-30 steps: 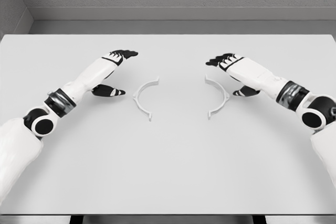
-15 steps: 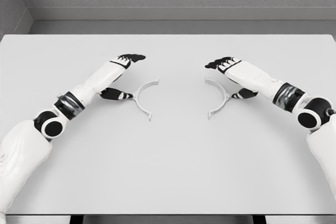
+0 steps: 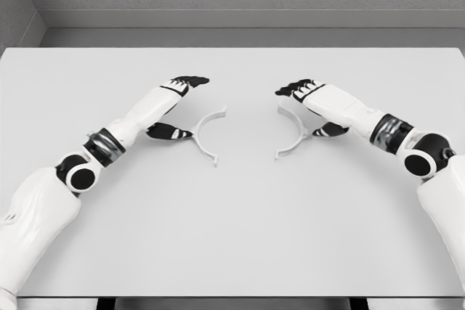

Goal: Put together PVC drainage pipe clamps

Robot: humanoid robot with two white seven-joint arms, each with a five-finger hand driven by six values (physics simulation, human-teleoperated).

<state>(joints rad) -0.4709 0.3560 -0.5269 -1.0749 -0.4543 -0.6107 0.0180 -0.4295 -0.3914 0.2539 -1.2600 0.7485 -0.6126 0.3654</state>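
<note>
I had the left hand at nine o'clock and the right hand at three, fingers spread wide behind each clamp half, left clamp half and right clamp half, open sides facing for mating on the worktop.

Both clamp halves, left and right, have been pushed inward by the advancing hands.

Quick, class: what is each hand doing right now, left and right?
Left hand: fingers spread around the left clamp half; grasp cannot be told.
Right hand: spread around the right clamp half; likewise unclear.
</note>
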